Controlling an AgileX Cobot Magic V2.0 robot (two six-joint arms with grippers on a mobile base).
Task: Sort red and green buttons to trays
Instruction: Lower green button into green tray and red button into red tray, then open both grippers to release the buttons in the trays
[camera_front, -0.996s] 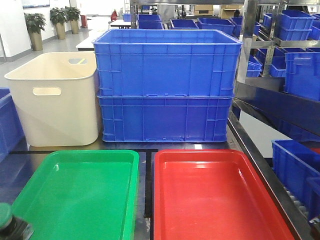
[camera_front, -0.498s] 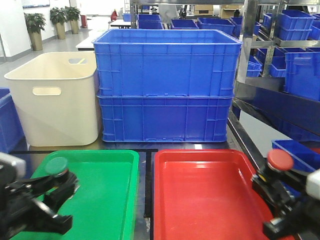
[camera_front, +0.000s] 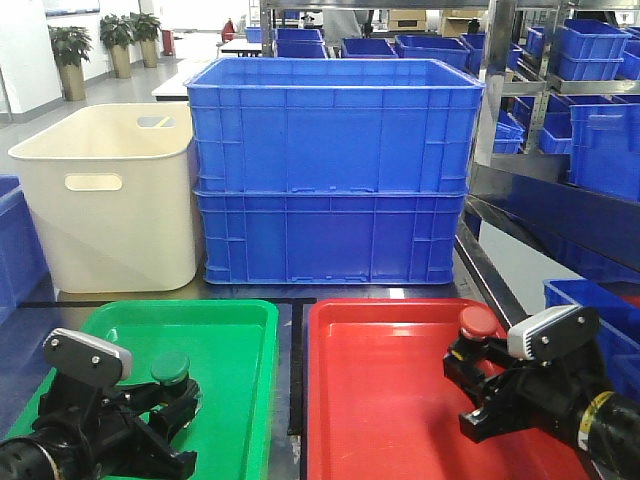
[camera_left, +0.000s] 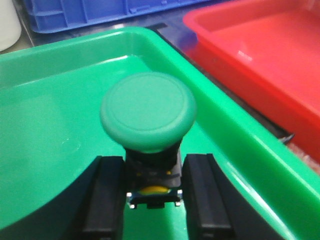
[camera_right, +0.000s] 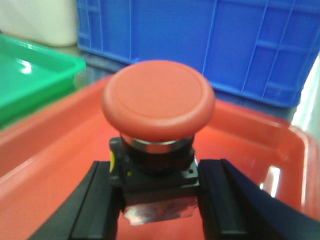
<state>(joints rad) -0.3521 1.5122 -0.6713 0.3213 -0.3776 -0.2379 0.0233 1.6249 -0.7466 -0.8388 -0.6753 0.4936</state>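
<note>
My left gripper (camera_front: 178, 408) is shut on a green button (camera_front: 170, 368) and holds it over the green tray (camera_front: 230, 330). In the left wrist view the green button (camera_left: 148, 112) sits between the black fingers (camera_left: 107, 197), well above the green tray's floor (camera_left: 45, 125). My right gripper (camera_front: 470, 385) is shut on a red button (camera_front: 478, 321) over the red tray (camera_front: 390, 400). In the right wrist view the red button (camera_right: 158, 100) stands upright between the fingers (camera_right: 97, 202), above the red tray (camera_right: 55, 150).
Two stacked blue crates (camera_front: 332, 170) stand behind the trays, with a cream bin (camera_front: 112, 195) at the back left. Blue bins (camera_front: 600, 140) fill shelves on the right. The red tray's edge (camera_left: 240, 45) lies right of the green tray.
Both arms have moved inward and lower: the left with the green button over the green tray, the right with the red button further over the red tray.
</note>
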